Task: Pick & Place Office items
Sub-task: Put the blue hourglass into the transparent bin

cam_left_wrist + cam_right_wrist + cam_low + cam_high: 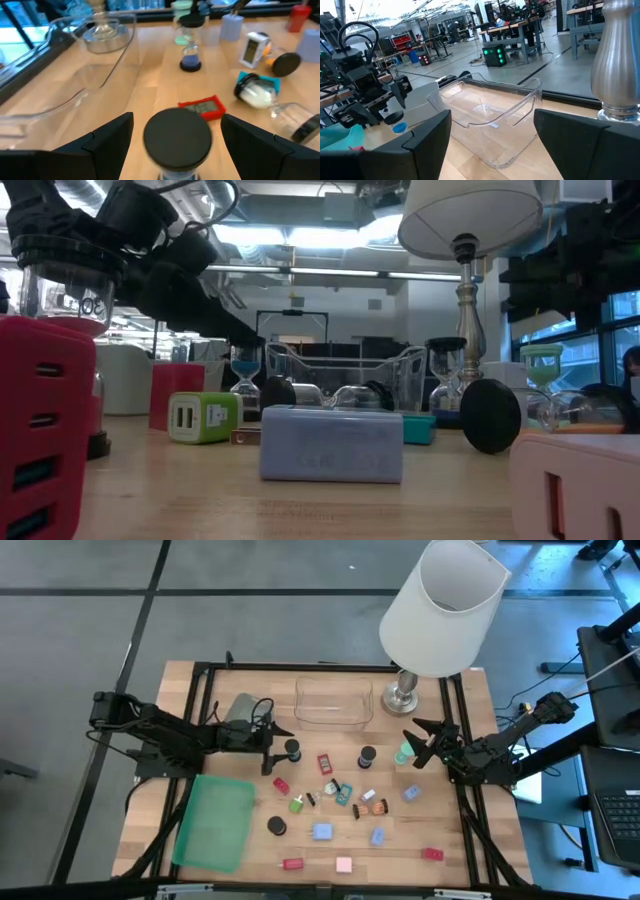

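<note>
Two grippers sit mid-frame in the high view. The left gripper [283, 750] has its fingers spread on either side of a black-topped hourglass [292, 749], not pinching it. The right gripper [419, 745], fingers apart, holds nothing beside a green-topped hourglass [404, 753]. The other office items [340, 795] lie scattered lower centre, below the clear tray [333, 703].

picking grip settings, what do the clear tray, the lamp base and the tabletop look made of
Clear tray: looks like thin glossy plastic; see-through, with bright highlights along its rounded rim.
Lamp base: seemingly polished or brushed metal; a silvery turned shape with soft reflections.
Tabletop: looks like light wood, matte to satin; pale boards with faint lines, though it could be a laminate.
</note>
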